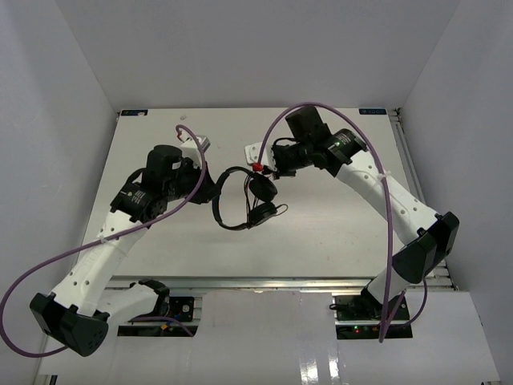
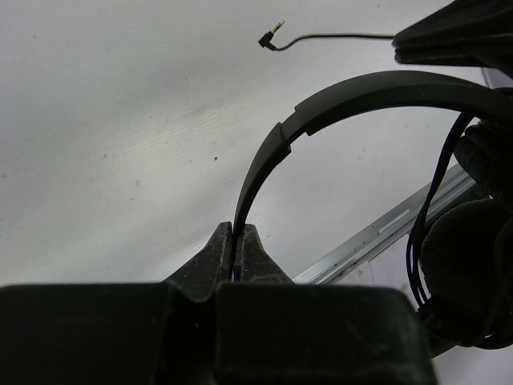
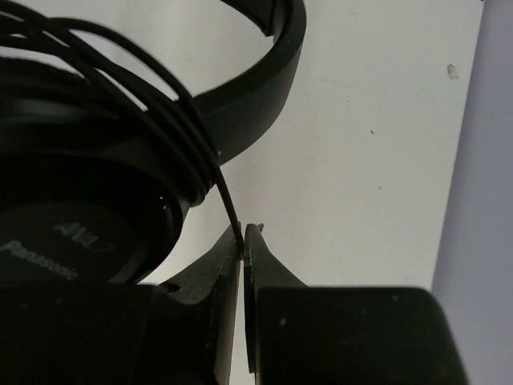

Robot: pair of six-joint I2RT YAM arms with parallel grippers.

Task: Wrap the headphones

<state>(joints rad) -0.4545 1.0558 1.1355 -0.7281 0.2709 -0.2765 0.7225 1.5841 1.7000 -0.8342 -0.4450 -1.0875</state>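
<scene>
Left gripper (image 2: 237, 241) clamped on headband (image 2: 377, 88) of the headphones (image 1: 260, 190); right gripper (image 3: 243, 237) pinching the cord (image 3: 172, 104), which loops round an earcup (image 3: 72, 184). Jack plug (image 2: 270, 38) unheld.

White table (image 1: 321, 237), metal rail (image 1: 280, 282) along near edge

Robotics lab test cell. A flat white tabletop (image 1: 337, 241) sits boxed in by plain white panel walls (image 1: 56, 120) on three sides. A white-and-black jointed left robot arm (image 1: 100, 253) and a matching right robot arm (image 1: 393, 196) rise from a silver aluminium rail frame (image 1: 264, 282) at the near edge, trailing thick purple cables (image 1: 389, 233).
</scene>
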